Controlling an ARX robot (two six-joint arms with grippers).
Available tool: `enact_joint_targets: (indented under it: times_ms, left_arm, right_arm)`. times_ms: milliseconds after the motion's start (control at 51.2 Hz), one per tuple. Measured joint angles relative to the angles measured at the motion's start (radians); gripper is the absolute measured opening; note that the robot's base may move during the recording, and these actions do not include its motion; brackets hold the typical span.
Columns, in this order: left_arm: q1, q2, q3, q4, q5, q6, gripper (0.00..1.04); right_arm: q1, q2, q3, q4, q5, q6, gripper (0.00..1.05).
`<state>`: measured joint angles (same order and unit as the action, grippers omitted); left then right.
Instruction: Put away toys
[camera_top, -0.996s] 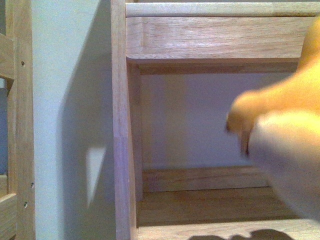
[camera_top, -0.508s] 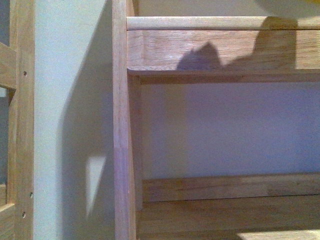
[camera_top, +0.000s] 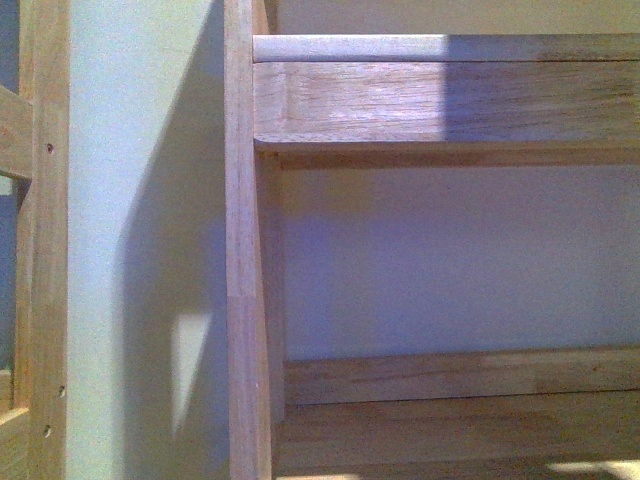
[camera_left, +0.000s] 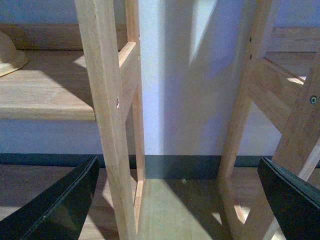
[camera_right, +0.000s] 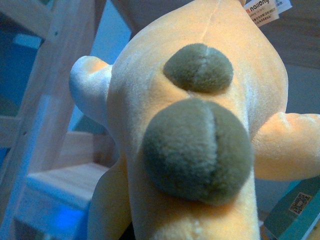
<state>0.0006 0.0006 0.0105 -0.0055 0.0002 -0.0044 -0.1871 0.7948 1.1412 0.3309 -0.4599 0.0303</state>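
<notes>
- Shelving (camera_top: 245, 300) of pale wood fills the front view: upright post, rounded rail and plank above, lower shelf board cut off at the bottom edge; no arm or toy visible there.
- Second wooden frame (camera_top: 40, 250) at far left, cropped by the picture edge.
- Shadow across the upper plank now straight-edged; half a second ago lumpy in outline, with a yellow blur at the top right corner; one second ago orange-yellow plush blocking the right side of that view.
- Left end effector (camera_left: 175, 200) spread wide, holding nothing; only two dark finger tips (camera_left: 55, 205) visible, at the bottom corners of the left wrist view, with wooden posts (camera_left: 107, 115) and floor between.
- Tan rounded object (camera_left: 10, 52) on a shelf, mostly cut off, not identifiable.
- Plush toy (camera_right: 200, 125) crowds the right wrist view: orange-yellow body, two dark olive round patches, label at top, limbs out to both sides.
- Right end effector hidden behind the toy; fingers unseen, grip state impossible to tell.
- Teal box corner (camera_right: 295, 212) partly cropped beside the toy.
</notes>
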Motion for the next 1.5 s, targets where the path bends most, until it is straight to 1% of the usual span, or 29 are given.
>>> enact_joint_targets:
  times_ms: [156,234,293,430,586,879,1016,1113,1289,1504]
  left_arm:
    - [0.0,0.0,0.0,0.0,0.0,0.0,0.98]
    - [0.0,0.0,0.0,0.0,0.0,0.0,0.98]
    - [0.0,0.0,0.0,0.0,0.0,0.0,0.98]
    - [0.0,0.0,0.0,0.0,0.0,0.0,0.98]
    - [0.0,0.0,0.0,0.0,0.0,0.0,0.98]
    - [0.0,0.0,0.0,0.0,0.0,0.0,0.98]
    - [0.0,0.0,0.0,0.0,0.0,0.0,0.98]
    - [0.0,0.0,0.0,0.0,0.0,0.0,0.98]
    - [0.0,0.0,0.0,0.0,0.0,0.0,0.98]
    - [0.0,0.0,0.0,0.0,0.0,0.0,0.98]
  right_arm:
    - [0.051,0.266,0.256,-0.043,0.088,0.037,0.07]
    - [0.087,0.393,0.382,-0.107,0.142,0.077,0.07]
    - [0.104,0.444,0.44,-0.148,0.159,0.101,0.07]
    - [0.152,0.547,0.577,-0.264,0.179,0.18,0.07]
    - [0.229,0.664,0.756,-0.425,0.196,0.285,0.07]
    - [0.346,0.83,1.007,-0.631,0.203,0.397,0.07]
    - [0.381,0.872,1.056,-0.667,0.177,0.433,0.07]
    - [0.423,0.898,1.072,-0.684,0.148,0.477,0.07]
    - [0.508,0.916,1.04,-0.651,0.103,0.539,0.07]
    - [0.52,0.914,0.993,-0.589,0.092,0.612,0.07]
